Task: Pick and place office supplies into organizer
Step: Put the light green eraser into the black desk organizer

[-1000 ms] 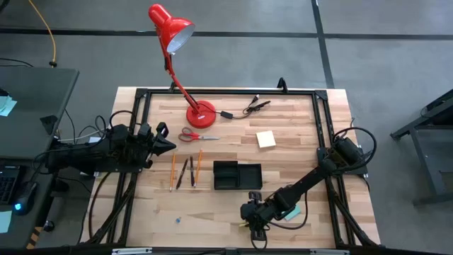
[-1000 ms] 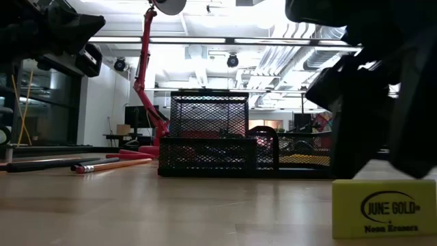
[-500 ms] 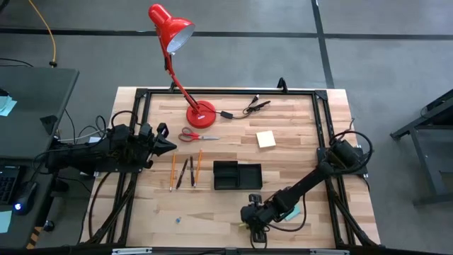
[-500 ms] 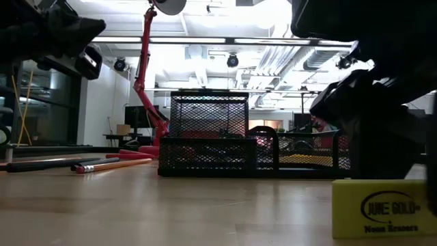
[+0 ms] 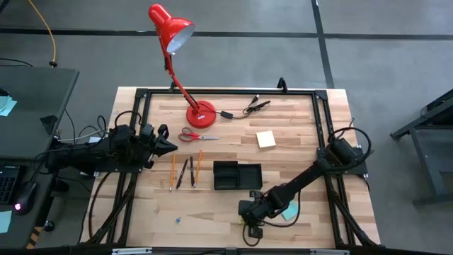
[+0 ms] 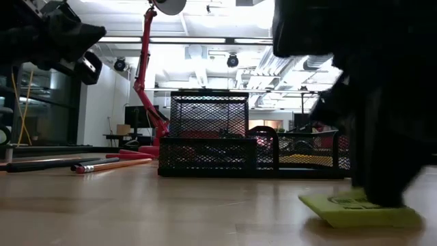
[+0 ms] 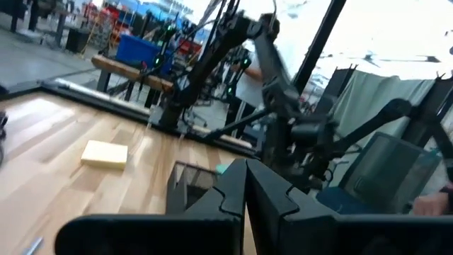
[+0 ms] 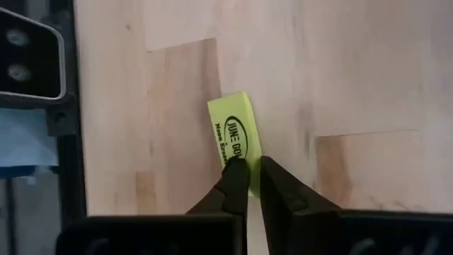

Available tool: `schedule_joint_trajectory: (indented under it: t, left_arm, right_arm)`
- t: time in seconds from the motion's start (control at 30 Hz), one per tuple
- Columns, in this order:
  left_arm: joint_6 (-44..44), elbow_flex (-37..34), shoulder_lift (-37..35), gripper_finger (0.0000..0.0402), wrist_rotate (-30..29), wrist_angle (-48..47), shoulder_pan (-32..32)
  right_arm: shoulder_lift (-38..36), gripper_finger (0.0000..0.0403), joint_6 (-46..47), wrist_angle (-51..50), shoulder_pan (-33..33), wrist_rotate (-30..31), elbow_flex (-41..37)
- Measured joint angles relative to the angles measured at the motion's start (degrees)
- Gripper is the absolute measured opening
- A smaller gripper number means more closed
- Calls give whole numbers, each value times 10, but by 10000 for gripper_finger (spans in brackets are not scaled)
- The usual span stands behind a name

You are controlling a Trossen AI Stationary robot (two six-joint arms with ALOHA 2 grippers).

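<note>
**Right jaws pinch the neon eraser at the near edge**

Near edge of desk (image 5: 212,212): right gripper (image 8: 248,173) down on the neon-yellow eraser (image 8: 236,142), jaws narrow, clamped on one end of it. In the low view the eraser (image 6: 362,208) is tilted in the jaws; a second ago it stood on edge with its label facing, and the jaws were wide. To do this well: lift straight up, check that the end grip holds, then carry it over the black mesh organizer (image 5: 237,175) just behind. Farther back, pencils and pens (image 5: 185,170), scissors (image 5: 195,135) and yellow pad (image 5: 266,139) wait. Left gripper (image 5: 164,145) hovers at the left side, jaws closed, empty.
</note>
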Motion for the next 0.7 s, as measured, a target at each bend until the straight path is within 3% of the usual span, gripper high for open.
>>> schedule_joint_trajectory:
  t: [0.37,0.7]
  left_arm:
    - [1,0,0,1,-18,-63,0]
    - [2,0,0,1,-20,-58,0]
  right_arm:
    - [-1,2,-91,-176,-19,91,182]
    - [-1,1,-111,-252,-88,108,223]
